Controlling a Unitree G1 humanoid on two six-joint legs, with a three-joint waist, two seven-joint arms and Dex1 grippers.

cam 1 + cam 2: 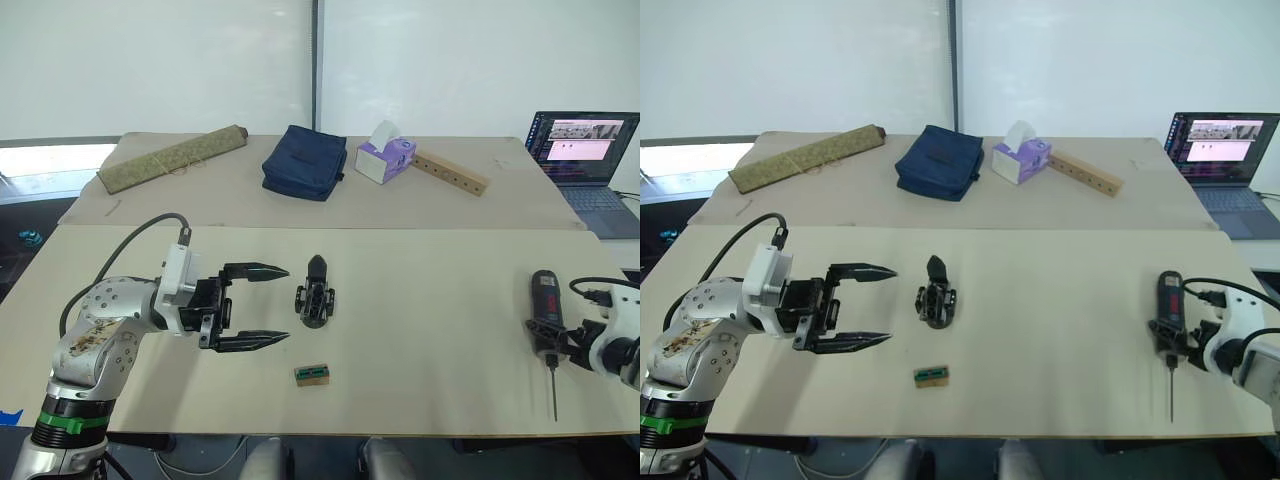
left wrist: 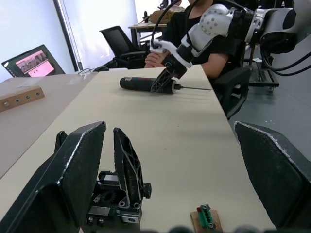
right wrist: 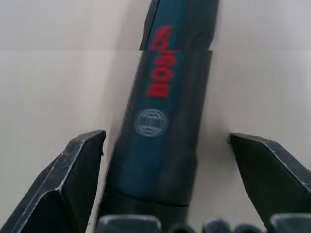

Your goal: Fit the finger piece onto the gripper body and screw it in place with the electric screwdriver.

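On the table, electric screwdriver (image 3: 160, 121) red "BOSCH" label, between right gripper's (image 3: 165, 160) wide-open jaws, ungrasped.

A matt, smooth finish is seen on the table (image 1: 430, 330). The electric screwdriver (image 3: 165, 126) is cased in dark, slightly glossy plastic printed with red lettering, and its thin bit is bare metal. The gripper body (image 1: 315, 300) looks like matt black plastic. The bag (image 1: 303, 160) is made of navy cloth, and the drilled bar (image 1: 450, 172) is pale wood.
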